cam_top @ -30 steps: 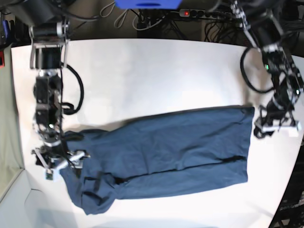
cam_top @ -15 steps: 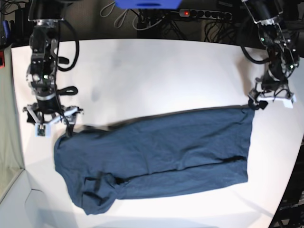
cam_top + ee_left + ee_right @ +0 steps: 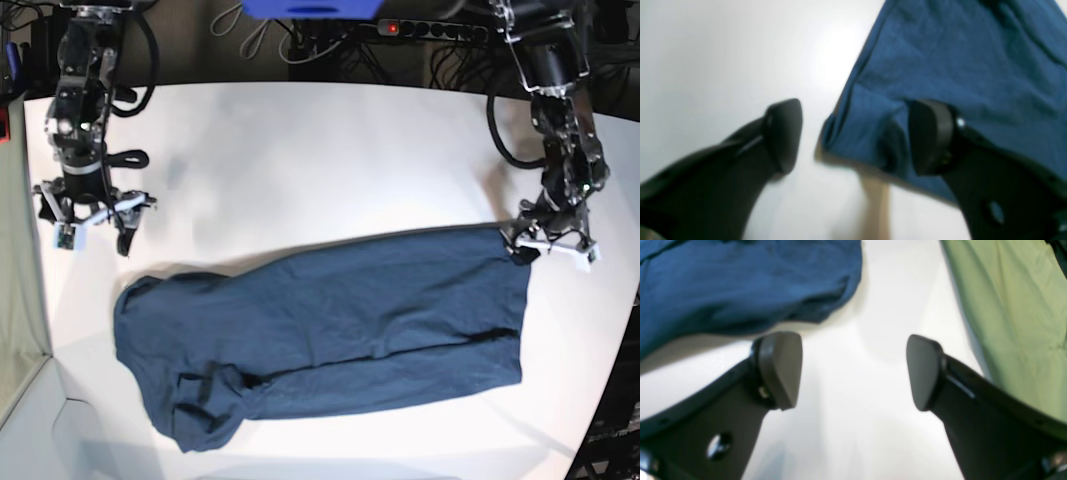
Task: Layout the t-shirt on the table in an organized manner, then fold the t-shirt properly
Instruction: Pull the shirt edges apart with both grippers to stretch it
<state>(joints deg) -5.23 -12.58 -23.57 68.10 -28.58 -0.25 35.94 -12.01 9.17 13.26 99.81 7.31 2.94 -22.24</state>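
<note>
Left gripper (image 3: 548, 245) hangs over the t-shirt's (image 3: 330, 325) upper corner by the table's (image 3: 330, 150) right-hand edge, jaws apart, one finger above cloth, one over bare white (nothing pinched, judging by the wrist view). Right gripper (image 3: 92, 220) stands wide open and empty near the opposite edge, just clear of the bunched end. The shirt lies flat across the table's near half, long axis running arm to arm; each gripper is nearest its own end. No containers anywhere.
</note>
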